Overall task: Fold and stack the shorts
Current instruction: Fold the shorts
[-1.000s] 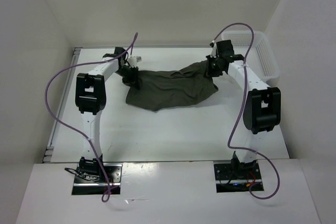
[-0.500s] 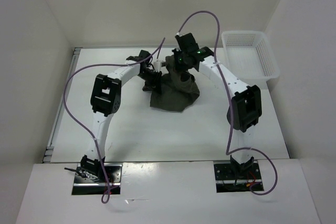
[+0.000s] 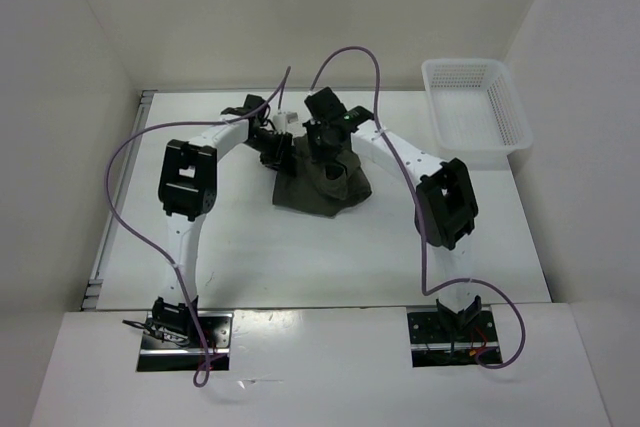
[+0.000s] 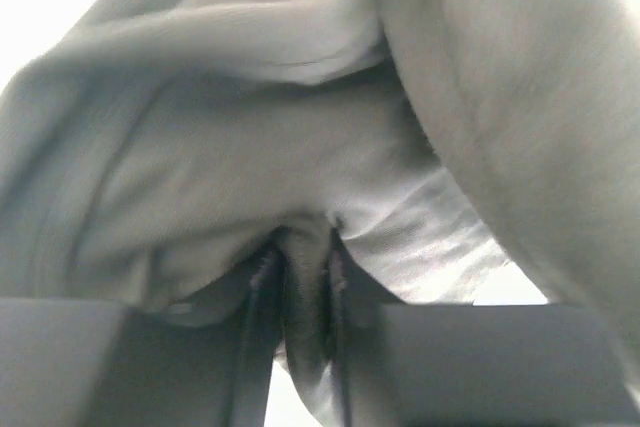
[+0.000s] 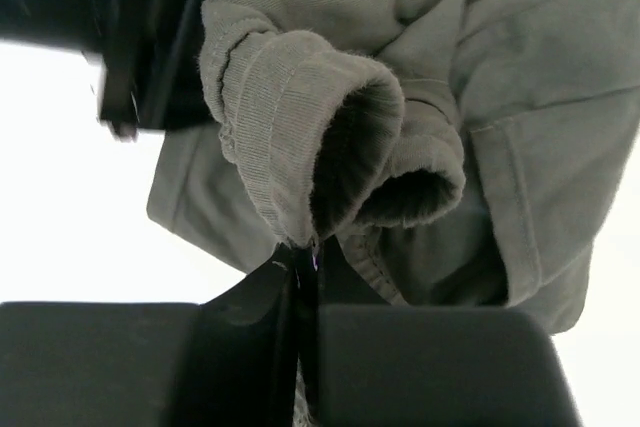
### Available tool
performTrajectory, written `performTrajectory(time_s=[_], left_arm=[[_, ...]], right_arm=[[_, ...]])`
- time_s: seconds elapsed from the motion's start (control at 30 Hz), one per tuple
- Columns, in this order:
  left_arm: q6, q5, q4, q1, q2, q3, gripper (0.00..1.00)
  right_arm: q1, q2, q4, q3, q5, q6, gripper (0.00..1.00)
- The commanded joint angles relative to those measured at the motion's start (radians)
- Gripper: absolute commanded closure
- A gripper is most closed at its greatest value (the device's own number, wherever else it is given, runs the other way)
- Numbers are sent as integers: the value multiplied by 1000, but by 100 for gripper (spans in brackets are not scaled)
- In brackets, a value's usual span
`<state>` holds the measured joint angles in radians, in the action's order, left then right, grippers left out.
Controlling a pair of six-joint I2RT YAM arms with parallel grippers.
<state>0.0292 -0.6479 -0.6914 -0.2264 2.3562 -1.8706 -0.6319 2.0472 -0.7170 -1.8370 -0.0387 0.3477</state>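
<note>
The dark olive-green soft cloth shorts (image 3: 325,187) sit in a crumpled lump on the far middle of the flat white table (image 3: 300,257). I cannot tell which way the legs or the long side point. The left gripper (image 4: 300,287) is narrow and pinches a fold. The right gripper (image 5: 300,277) is squeezed tight on the ribbed edge.

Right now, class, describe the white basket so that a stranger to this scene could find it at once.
Start at the white table and go to its far right corner. The basket sits there, a white mesh container with low sides. It stands apart from the dark, bunched shorts at mid-table.
</note>
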Motion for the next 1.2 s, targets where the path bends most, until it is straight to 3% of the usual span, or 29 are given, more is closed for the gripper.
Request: performTrajectory(time_s=[0.0,0.03,0.1,0.13,0.33,0.47,0.67,0.9,1.17], left_arm=[[-29,56,4,25,-76,24,65],[-29,56,4,25,-86,46,58],[-29,67,4,35,-100,60,54],[-29,77,4,35,-100,60,53],[-29,116,4,79,-100,61,45],[-29,146,-16,117,-100,50,34],[-29,218,-25,182,-192,41,18],[-29,153,-106,222,-278,-13,15],[-29,94,-180,104,-316,91,13]], right_arm=[[-66,-30,54,19,62,-42,89],[-95,-30,68,19,62,-61,86],[-127,-30,103,19,62,-125,76],[-155,-30,116,19,71,-147,60],[-202,-30,168,-82,177,-233,38],[-203,-90,203,-103,185,-291,36],[-203,-307,327,221,60,-340,57],[-203,-300,383,355,-9,-303,52],[-203,-231,415,377,-86,-250,44]])
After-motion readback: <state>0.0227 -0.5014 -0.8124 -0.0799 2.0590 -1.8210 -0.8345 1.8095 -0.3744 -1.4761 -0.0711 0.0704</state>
